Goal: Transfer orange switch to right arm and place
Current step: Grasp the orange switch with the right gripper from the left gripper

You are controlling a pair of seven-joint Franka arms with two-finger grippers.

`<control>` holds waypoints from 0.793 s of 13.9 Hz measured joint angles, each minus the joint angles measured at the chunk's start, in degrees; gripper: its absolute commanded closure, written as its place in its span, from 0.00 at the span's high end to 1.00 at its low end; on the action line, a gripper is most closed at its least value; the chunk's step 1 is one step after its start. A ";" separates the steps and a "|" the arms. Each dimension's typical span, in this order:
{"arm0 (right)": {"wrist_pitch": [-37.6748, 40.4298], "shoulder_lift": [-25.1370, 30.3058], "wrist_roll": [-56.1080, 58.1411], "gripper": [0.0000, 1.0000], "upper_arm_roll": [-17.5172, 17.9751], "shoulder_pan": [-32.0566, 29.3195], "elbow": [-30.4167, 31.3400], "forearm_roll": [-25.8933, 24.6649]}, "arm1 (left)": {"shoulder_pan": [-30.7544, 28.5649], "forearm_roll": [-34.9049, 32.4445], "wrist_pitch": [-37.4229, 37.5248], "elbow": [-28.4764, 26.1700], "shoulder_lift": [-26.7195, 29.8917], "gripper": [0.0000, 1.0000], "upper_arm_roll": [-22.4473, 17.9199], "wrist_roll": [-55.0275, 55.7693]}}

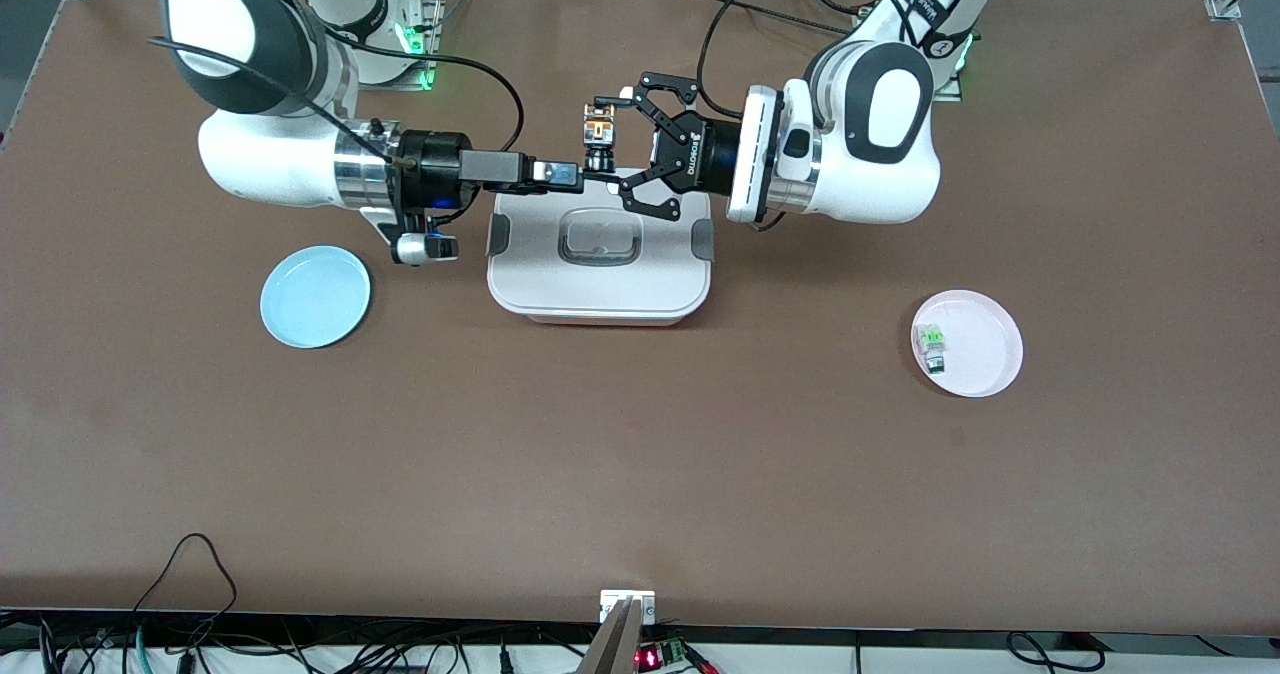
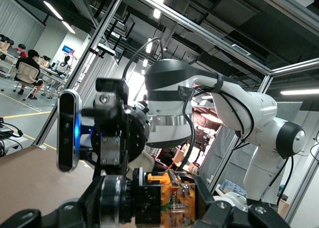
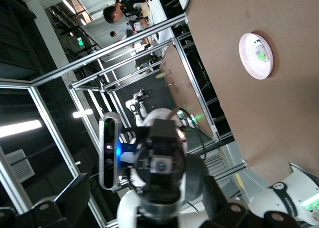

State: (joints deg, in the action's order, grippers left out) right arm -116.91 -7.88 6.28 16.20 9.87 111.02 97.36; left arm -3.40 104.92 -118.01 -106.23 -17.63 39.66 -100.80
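Your left gripper lies sideways, spread around the stubby orange switch; your right gripper is open around its black end

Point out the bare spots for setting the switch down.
Free: the round pale blue plate, and the brown table nearer the camera. Crowded: above the white lidded box, where both grippers meet around the orange switch.
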 measured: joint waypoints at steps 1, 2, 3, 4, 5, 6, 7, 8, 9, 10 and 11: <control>-0.01 0.14 0.67 1.00 0.17 0.00 0.74 0.00 | 0.04 0.00 -0.27 0.05 0.01 0.00 0.18 0.17; 0.00 0.33 0.89 0.99 0.22 -0.01 1.34 0.01 | 0.07 0.00 -0.41 0.04 0.01 0.00 0.24 0.22; 0.00 0.63 0.92 0.98 0.24 -0.01 1.78 0.01 | 0.07 0.00 -0.46 0.04 0.01 0.00 0.25 0.25; 0.02 1.12 0.65 0.97 0.25 -0.01 2.15 0.09 | 0.07 0.00 -0.48 0.04 0.01 0.00 0.25 0.27; 0.02 1.75 -0.27 0.96 0.27 -0.01 2.39 0.22 | 0.07 0.00 -0.50 0.05 0.01 0.00 0.25 0.28; 0.02 2.51 -1.85 0.96 0.29 -0.01 2.45 0.24 | 0.07 0.00 -0.51 0.05 0.01 0.00 0.26 0.28; 0.02 3.35 -3.39 0.96 0.30 -0.01 2.48 0.24 | 0.07 0.00 -0.52 0.05 0.01 0.00 0.26 0.29; 0.02 4.21 -4.64 0.96 0.31 -0.01 2.56 0.24 | 0.07 0.00 -0.52 0.05 0.01 0.00 0.27 0.30; 0.00 4.95 -5.47 0.95 0.33 -0.01 2.82 0.24 | 0.07 0.00 -0.53 0.05 0.01 0.00 0.27 0.30; -0.03 5.49 -5.85 0.93 0.36 -0.01 3.26 0.24 | 0.07 0.00 -0.54 0.05 0.01 0.00 0.27 0.30; -0.06 5.83 -5.89 0.92 0.40 -0.01 3.78 0.24 | 0.07 0.00 -0.55 0.05 0.01 0.00 0.27 0.31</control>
State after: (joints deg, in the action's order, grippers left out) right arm -116.97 -2.05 0.39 16.60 9.86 114.80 97.60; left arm -3.33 104.92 -118.56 -106.19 -17.62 39.93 -100.49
